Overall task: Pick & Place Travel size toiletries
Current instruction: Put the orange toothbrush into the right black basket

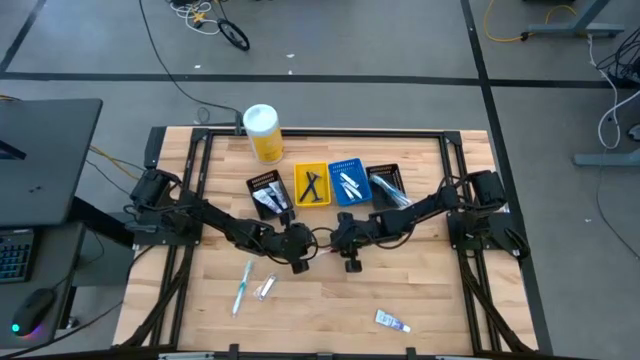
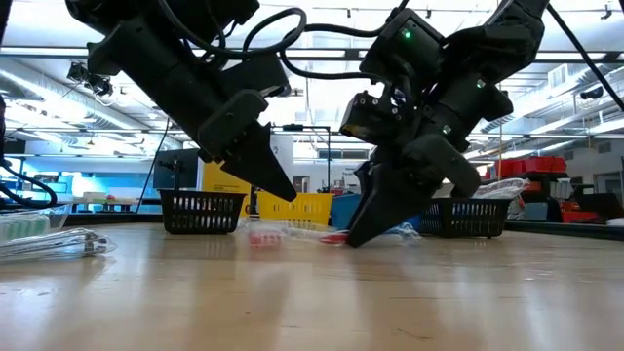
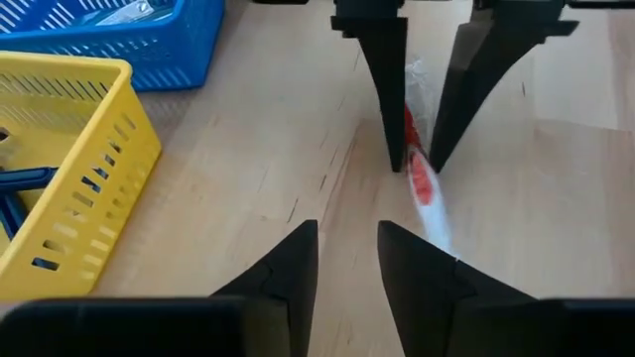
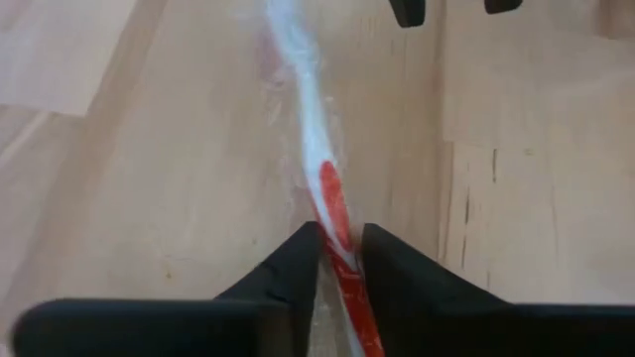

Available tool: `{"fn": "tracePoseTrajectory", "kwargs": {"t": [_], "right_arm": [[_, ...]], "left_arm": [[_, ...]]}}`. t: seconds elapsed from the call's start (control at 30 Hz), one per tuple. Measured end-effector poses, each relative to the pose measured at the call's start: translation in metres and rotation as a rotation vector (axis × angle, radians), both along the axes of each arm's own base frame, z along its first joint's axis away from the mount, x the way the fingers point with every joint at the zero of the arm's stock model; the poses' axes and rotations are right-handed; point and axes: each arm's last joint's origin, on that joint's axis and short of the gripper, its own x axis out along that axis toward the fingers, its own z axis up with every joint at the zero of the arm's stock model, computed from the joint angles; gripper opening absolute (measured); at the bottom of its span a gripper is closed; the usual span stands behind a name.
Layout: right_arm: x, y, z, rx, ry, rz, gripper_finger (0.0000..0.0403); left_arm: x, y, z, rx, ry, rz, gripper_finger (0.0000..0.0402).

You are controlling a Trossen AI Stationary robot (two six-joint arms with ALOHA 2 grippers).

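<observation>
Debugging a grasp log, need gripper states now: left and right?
Left gripper: open, empty, low over the table facing the right gripper.
Right gripper: closing on the red-handled toothbrush, which lies on the table.

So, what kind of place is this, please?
It looks like a robotics lab or workshop, not a home. The wooden table stands on a grey floor with loose cables, a desk with a keyboard is beside it, and the low view shows an open hall with ceiling lights behind.
</observation>
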Motion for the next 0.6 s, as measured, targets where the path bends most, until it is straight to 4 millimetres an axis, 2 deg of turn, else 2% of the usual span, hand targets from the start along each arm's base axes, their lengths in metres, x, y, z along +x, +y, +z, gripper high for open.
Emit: {"fn": "tracePoseTrajectory", "kwargs": {"t": [0.17, 0.3, 0.4, 0.47, 0.6], "right_arm": [[0.0, 0.0, 0.0, -0.027, 0.001, -0.017, 0.0039], [-0.006, -0.002, 0.012, -0.05, 0.011, -0.066, 0.0033], [-0.017, -0.005, 0.03, -0.071, 0.04, -0.135, 0.0032], [-0.027, -0.009, 0.05, -0.099, 0.04, -0.21, 0.0031], [-0.063, -0.014, 0.082, -0.159, 0.136, -0.359, 0.0031]], "left_arm": [[0.0, 0.0, 0.0, 0.018, -0.002, 0.002, 0.0111], [0.0, 0.001, 0.001, 0.049, -0.009, 0.028, 0.0111], [0.0, 0.002, 0.001, 0.057, -0.012, 0.038, 0.0111], [0.0, 0.002, 0.001, 0.063, -0.014, 0.043, 0.0112], [0.0, 0.002, 0.002, 0.091, -0.01, 0.024, 0.011]]}}
